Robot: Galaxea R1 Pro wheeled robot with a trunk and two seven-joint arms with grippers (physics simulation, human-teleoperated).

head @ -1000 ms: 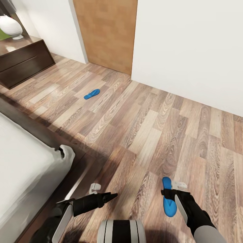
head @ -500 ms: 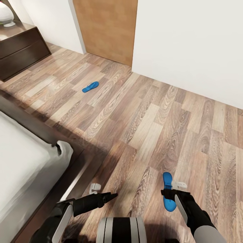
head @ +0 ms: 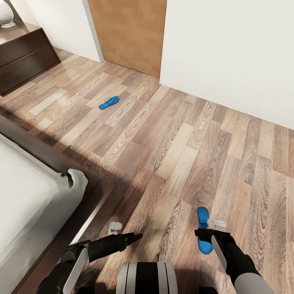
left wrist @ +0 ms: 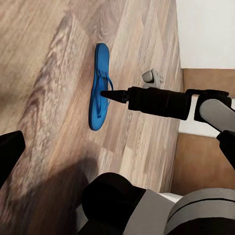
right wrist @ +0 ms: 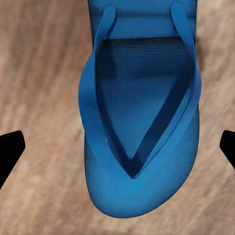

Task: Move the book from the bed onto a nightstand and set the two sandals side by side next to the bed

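Observation:
One blue sandal (head: 203, 232) lies on the plank floor under my right gripper (head: 200, 233). In the right wrist view the sandal (right wrist: 142, 122) lies between the two fingertips (right wrist: 11, 147), which stand wide apart at either side of it, open. The left wrist view shows that gripper's tip (left wrist: 104, 93) at the strap of this sandal (left wrist: 99, 88). The other sandal (head: 109, 102) lies far off on the floor toward the door. My left gripper (head: 139, 235) hangs open over bare floor beside the bed (head: 24, 204). A nightstand (head: 24, 61) stands at the far left. The book is out of view.
A wooden door (head: 128, 36) is set in the white wall (head: 228, 53) ahead. A white vase (head: 6, 18) stands on the nightstand. The bed's dark frame (head: 87, 204) runs along my left. Open plank floor (head: 175, 134) stretches between the two sandals.
The whole picture has slid, so the camera has moved. Both arms hold their pose. The near sandal now sits slightly farther forward under the right gripper.

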